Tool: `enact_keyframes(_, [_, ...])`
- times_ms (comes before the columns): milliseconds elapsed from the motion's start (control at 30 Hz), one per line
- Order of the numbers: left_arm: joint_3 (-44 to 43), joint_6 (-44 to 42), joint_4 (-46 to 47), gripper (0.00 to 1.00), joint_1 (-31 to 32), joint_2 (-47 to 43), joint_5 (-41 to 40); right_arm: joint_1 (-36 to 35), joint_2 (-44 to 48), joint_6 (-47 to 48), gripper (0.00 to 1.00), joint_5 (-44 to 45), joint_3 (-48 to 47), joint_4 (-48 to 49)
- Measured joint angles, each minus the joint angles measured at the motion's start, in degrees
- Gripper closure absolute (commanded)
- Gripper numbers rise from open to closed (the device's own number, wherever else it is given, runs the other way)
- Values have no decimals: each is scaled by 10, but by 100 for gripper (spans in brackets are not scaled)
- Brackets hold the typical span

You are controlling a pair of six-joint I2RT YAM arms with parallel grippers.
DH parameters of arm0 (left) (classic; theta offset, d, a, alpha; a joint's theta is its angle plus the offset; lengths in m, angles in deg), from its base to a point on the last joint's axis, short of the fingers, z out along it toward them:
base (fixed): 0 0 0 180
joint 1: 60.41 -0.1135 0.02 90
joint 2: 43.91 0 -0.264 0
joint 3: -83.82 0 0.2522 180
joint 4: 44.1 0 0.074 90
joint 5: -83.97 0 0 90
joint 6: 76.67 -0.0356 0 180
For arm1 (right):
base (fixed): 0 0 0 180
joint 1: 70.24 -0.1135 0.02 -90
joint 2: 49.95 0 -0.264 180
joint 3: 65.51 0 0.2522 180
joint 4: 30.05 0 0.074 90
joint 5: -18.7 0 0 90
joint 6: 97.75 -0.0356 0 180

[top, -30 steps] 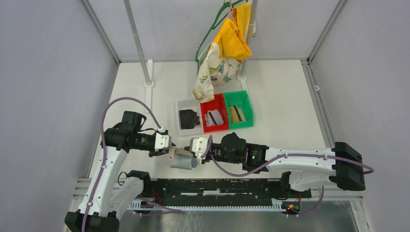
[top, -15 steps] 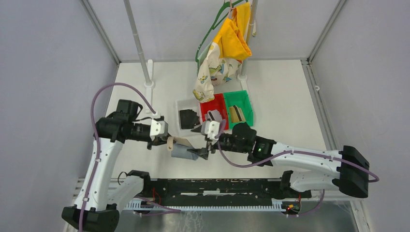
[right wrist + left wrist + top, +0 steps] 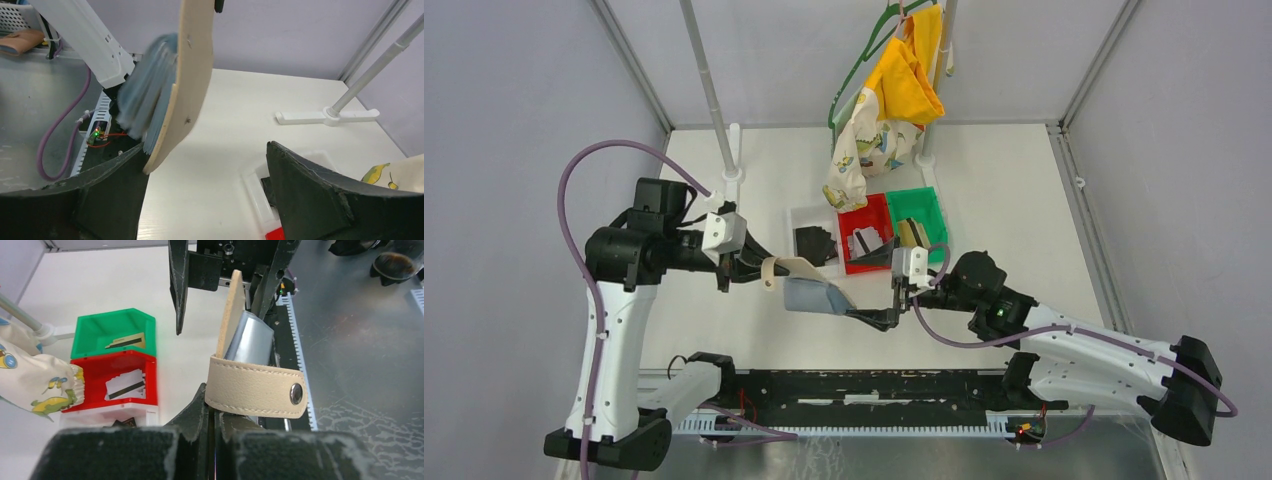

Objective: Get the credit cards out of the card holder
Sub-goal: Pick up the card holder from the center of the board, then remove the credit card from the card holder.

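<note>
While the left arm is reaching in from the left side of the table point(image 3: 1024, 200), the left gripper point(image 3: 750, 270) is pinching its fingers point(image 3: 200, 415) together on the tan snap strap of the card holder point(image 3: 809, 290) and is holding it lifted off the surface. From the left wrist view the strap with its round metal snap is wrapping across the closed fingertips, and the card holder point(image 3: 235, 320) is standing on edge beyond them, with its grey-blue plastic sleeves fanning out to one side; whether any cards are sitting in those sleeves cannot be told. Behind the holder, three bins are standing in a row, touching one another: the white bin point(image 3: 799, 215) is carrying black credit cards point(image 3: 814, 245), the red bin point(image 3: 852, 263) is carrying pale silvery ones, and the green bin point(image 3: 936, 215) is carrying a tan one with a dark stripe. Just right of the holder, the right gripper point(image 3: 864, 288) is facing it with its fingers point(image 3: 310, 190) spread wide apart and gripping nothing. In the right wrist view the card holder point(image 3: 192, 75) is hanging ahead of the open jaws, and its lower edge is sitting very close to one finger; contact cannot be made out.
</note>
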Motion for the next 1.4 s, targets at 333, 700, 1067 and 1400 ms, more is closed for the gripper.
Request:
enact_keyframes(333, [-1,130,62,98,0,-21,30,0,-22,-18,2,-12,-16,23])
enact_keyframes(700, [0,202,110,98,0,-39,35,-6,-26,-32,10,2,-21,45])
enact_keyframes(1067, [0,218,119,98,0,-38,44,-12,-22,-84,5,44,-20,133])
enact_keyframes(1400, [0,225,124,98,0,-38,44,-39,-85,-102,5,103,-47,184])
